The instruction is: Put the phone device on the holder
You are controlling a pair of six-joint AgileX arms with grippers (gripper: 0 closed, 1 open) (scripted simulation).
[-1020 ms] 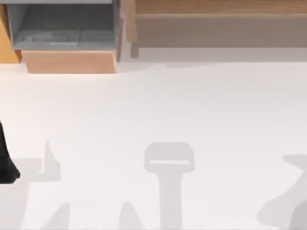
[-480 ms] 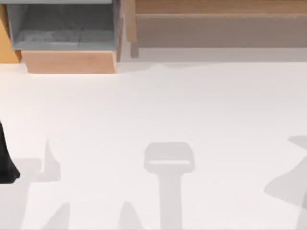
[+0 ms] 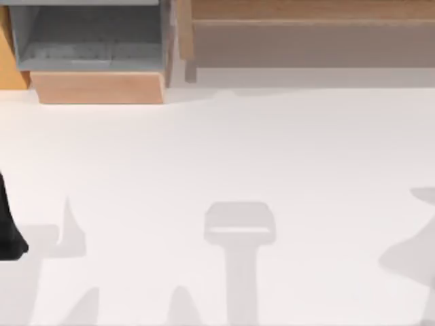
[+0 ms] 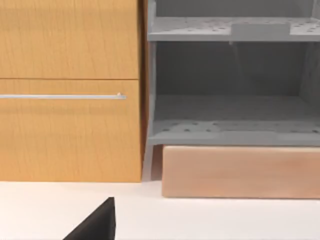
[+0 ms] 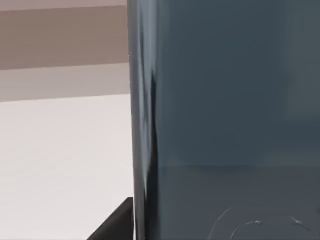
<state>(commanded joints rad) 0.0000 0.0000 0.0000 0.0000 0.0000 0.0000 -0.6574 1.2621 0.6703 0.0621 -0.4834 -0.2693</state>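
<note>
The phone device stands upright, very close before the right wrist camera; whether fingers grasp it cannot be told. On the counter, the right-edge shadow has shifted over the last second, implying transport is underway. The left arm stays parked at left.

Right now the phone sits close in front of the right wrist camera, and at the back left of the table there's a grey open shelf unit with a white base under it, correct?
One thing is off: the base under the grey shelf unit is light wood, not white, as the top view shows. The phone is indeed close to the right wrist camera.
</note>
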